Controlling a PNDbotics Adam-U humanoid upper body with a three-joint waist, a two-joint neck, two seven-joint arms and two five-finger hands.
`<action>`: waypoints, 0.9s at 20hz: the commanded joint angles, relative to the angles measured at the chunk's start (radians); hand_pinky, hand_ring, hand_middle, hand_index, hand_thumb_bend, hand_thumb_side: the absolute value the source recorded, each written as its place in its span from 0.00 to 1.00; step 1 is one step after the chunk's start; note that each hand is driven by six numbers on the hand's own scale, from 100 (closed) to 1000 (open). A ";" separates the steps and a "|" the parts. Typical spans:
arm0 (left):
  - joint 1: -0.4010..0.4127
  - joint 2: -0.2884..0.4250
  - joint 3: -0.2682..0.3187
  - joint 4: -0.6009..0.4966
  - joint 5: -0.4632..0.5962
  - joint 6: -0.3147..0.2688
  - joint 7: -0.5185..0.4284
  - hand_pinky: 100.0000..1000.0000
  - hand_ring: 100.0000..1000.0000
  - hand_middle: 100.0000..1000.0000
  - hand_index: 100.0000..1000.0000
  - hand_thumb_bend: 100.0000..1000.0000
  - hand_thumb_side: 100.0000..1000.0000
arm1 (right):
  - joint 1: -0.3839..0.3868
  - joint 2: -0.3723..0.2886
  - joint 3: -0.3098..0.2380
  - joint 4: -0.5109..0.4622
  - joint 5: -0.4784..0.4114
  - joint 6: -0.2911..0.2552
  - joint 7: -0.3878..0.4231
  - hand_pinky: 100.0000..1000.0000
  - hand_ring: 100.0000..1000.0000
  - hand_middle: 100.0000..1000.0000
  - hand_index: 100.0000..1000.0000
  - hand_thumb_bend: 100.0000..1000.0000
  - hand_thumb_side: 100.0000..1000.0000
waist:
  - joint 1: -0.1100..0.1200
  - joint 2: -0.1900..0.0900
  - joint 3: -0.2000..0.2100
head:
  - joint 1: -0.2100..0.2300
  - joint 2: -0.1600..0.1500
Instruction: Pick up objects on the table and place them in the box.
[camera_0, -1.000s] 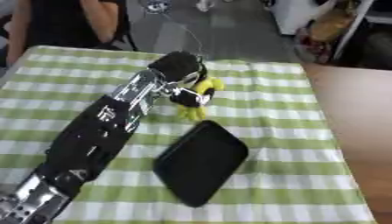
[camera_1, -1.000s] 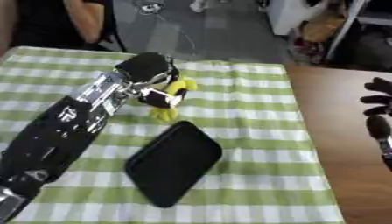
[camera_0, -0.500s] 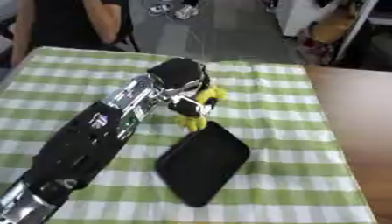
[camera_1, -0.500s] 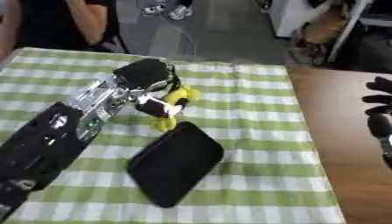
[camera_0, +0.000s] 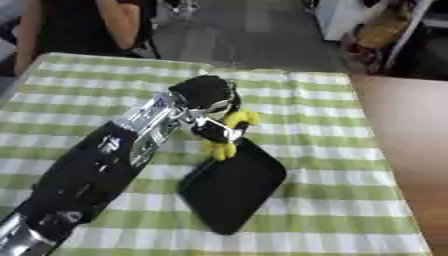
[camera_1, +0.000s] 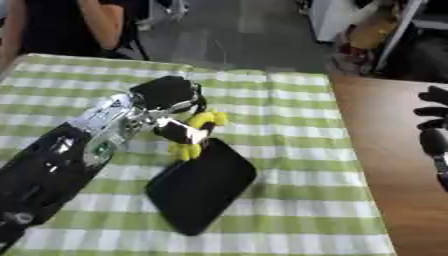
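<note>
A yellow banana-like object (camera_0: 230, 134) hangs in my left hand (camera_0: 207, 102), whose fingers are curled round its middle. The object is held just above the far end of a flat black box (camera_0: 233, 185) that lies slantwise on the green-and-white checked tablecloth (camera_0: 332, 165). My left arm comes in from the lower left and crosses the cloth. My right hand (camera_1: 434, 131) shows only in the right eye view, at the right edge over the brown wooden surface, fingers pointing left and relaxed.
A bare brown wooden strip (camera_0: 404, 140) runs along the right of the cloth. A person in dark clothes (camera_0: 83, 25) sits beyond the table's far left edge. Cluttered floor and shelving (camera_0: 381, 30) lie at the far right.
My left hand has carried the yellow object toward me, from the middle of the cloth to the box's far end. The camera has not shifted.
</note>
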 joint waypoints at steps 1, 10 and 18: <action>-0.005 0.007 -0.002 -0.013 0.003 -0.001 -0.002 0.00 0.00 0.00 0.02 0.00 0.49 | -0.012 -0.024 -0.006 -0.013 0.001 -0.002 -0.002 0.55 0.67 0.76 0.90 0.61 1.00 | 0.002 -0.017 -0.001 | -0.012 -0.003; 0.009 -0.012 -0.004 0.013 -0.009 -0.001 0.004 0.00 0.00 0.00 0.03 0.00 0.49 | -0.012 -0.024 -0.006 -0.014 -0.001 -0.002 -0.001 0.55 0.67 0.76 0.90 0.61 1.00 | 0.002 -0.016 -0.001 | -0.013 -0.006; 0.018 -0.034 -0.015 0.029 -0.003 -0.005 0.006 0.00 0.00 0.00 0.03 0.00 0.50 | -0.013 -0.023 -0.006 -0.014 -0.002 -0.002 -0.001 0.55 0.67 0.76 0.90 0.61 1.00 | 0.001 -0.014 -0.002 | -0.015 -0.004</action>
